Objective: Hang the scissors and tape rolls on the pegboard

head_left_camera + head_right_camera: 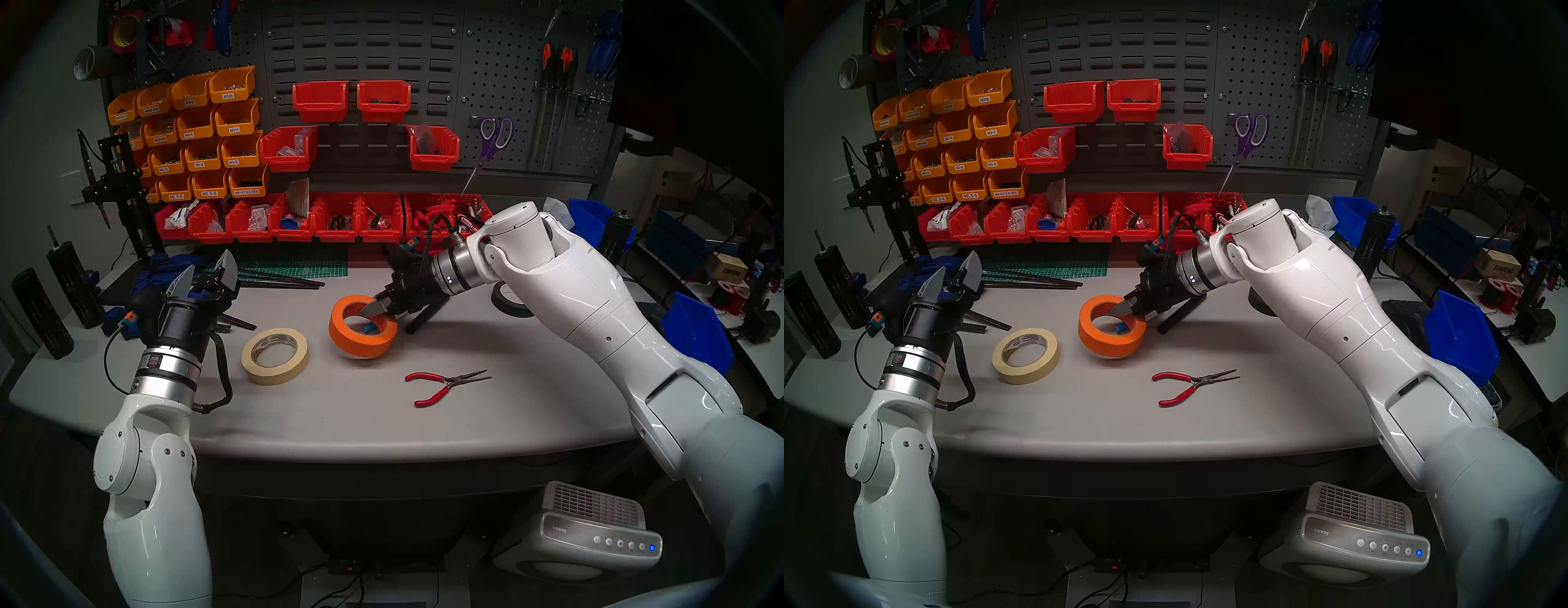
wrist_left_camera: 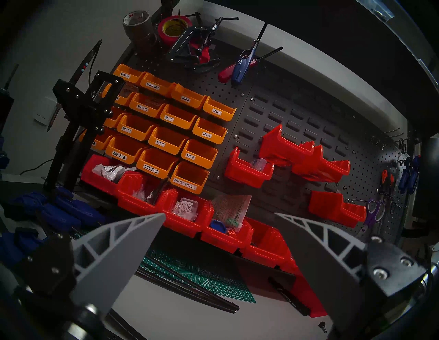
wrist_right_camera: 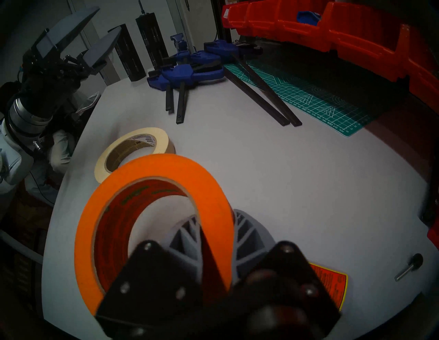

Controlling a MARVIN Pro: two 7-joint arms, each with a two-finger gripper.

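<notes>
The right gripper pinches the tilted orange tape roll's wall; beige masking tape and red needle-nose pliers lie nearby; the left gripper is spread, empty.

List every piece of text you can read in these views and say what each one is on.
"M3X8 BAD" – label on an orange plastic bin
"M2.5-6" – orange bin label
"M4-0.7 X 6 HEX" – orange bin label
"coway" – white air purifier under the table
"3M" – core of the grey duct tape roll
Print inside the cream masking tape roll and the orange tape roll: too blurred to read.
</notes>
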